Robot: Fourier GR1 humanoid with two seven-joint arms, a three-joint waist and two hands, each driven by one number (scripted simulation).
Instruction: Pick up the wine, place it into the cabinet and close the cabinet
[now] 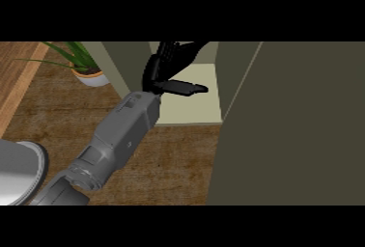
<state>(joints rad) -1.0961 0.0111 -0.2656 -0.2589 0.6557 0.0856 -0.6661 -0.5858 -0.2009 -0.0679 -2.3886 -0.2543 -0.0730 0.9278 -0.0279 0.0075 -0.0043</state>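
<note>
Black left hand (167, 67) reaching into olive-green open cabinet (235, 77) at upper centre, fingers open and empty, the wine bottle itself not distinguishable; risk: forearm catching tall olive door (299, 135) at right, or bottle toppling off pale shelf (189, 113).

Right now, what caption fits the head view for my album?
Left hand reaching into the open cabinet, potted plant nearby.

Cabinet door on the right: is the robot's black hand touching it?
Apart. In the head view, a strip of the pale shelf shows between the left hand, which is inside the cabinet, and the open cabinet door.
</note>
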